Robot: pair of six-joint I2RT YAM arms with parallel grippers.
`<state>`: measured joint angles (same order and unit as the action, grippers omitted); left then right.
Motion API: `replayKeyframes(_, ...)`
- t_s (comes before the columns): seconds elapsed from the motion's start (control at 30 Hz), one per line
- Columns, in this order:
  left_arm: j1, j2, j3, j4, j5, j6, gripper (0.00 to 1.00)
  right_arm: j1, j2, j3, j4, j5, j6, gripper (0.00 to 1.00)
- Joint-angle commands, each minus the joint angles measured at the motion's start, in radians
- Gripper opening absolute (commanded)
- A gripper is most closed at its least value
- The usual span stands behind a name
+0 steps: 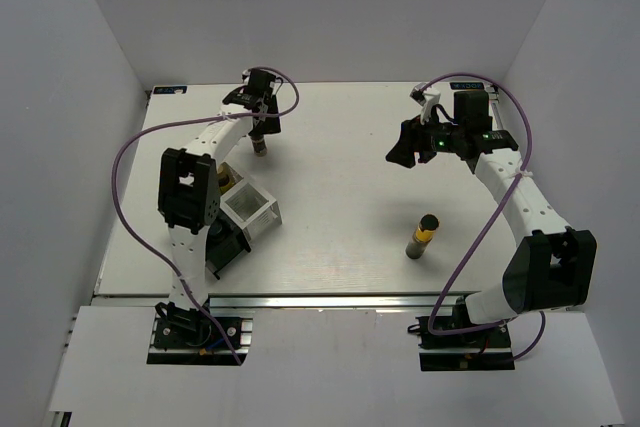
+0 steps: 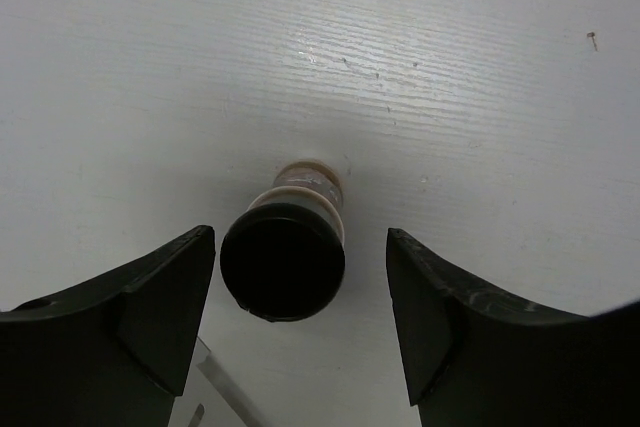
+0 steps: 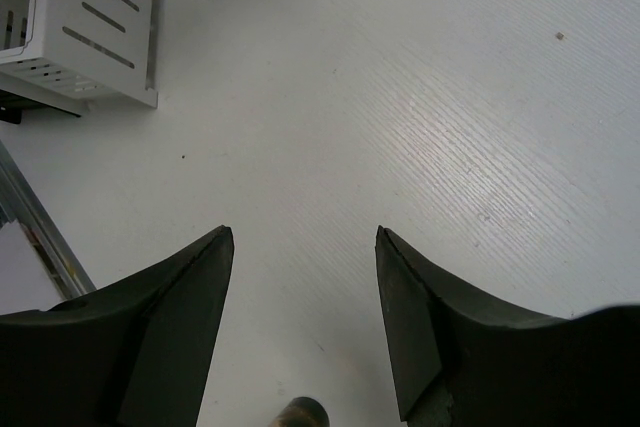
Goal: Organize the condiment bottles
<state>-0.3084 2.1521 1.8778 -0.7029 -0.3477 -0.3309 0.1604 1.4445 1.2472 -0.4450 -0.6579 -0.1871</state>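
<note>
1. Jaws first, from the top view: the left jaws are spread and hang over the brown bottle (image 1: 259, 147), which stands upright on the far-left part of the counter (image 1: 340, 247). The right jaws are spread too, up in the air on the far right, carrying nothing. A yellow-label bottle (image 1: 422, 236) stands alone on the near right, well apart from the rack (image 1: 252, 209) at the near left. The left arm hides much of the rack, so I can't tell what it holds.

2. Left wrist view: looking straight down on the brown bottle (image 2: 283, 262), its black cap (image 2: 283, 269) sits between the two fingers (image 2: 150, 317). There is counter showing on both sides, so nothing is pinched yet. It looks small, light and rigid, and probably smooth-walled, so it could tip or slide if one finger arrives first. My call is to drop lower and take it on the body just under the cap, squarely across the widest part, with a gentle squeeze.

3. Right wrist view: the right fingers (image 3: 150, 337) are wide apart over bare counter, with nothing between them. A dark round top, likely the yellow-label bottle (image 3: 303, 413), peeks in at the bottom edge, outside the jaws. The rack (image 3: 100, 17) shows at the top left, far from these jaws. That bottle should handle the same way, light and easy to topple, so grip it mid-body.
</note>
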Motion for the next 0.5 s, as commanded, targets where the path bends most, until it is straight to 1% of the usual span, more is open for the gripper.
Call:
replayKeyframes(0.0,0.008,-0.005,0.012,0.000,0.003,-0.014,0.79,0.004,-0.019,0.003,0.025,0.001,-0.002,0.65)
replayKeyframes(0.13,0.011,0.002,0.015,0.000,0.004,-0.019,0.70,0.004,-0.021,0.004,0.023,0.004,-0.002,0.65)
replayKeyframes(0.27,0.015,0.002,0.015,0.002,0.007,-0.020,0.64,0.004,-0.021,0.003,0.022,0.006,-0.002,0.65)
replayKeyframes(0.3,0.017,0.000,0.017,0.000,0.009,-0.022,0.59,0.004,-0.021,0.004,0.020,0.006,-0.002,0.65)
replayKeyframes(0.37,0.019,-0.003,0.023,0.000,0.009,-0.023,0.53,0.004,-0.021,0.004,0.020,0.006,-0.003,0.65)
replayKeyframes(0.4,0.019,-0.005,0.026,0.002,0.009,-0.022,0.46,0.004,-0.021,0.004,0.019,0.006,-0.005,0.65)
replayKeyframes(0.47,0.019,-0.012,0.033,0.003,0.010,-0.020,0.41,0.002,-0.021,0.004,0.017,0.006,-0.008,0.65)
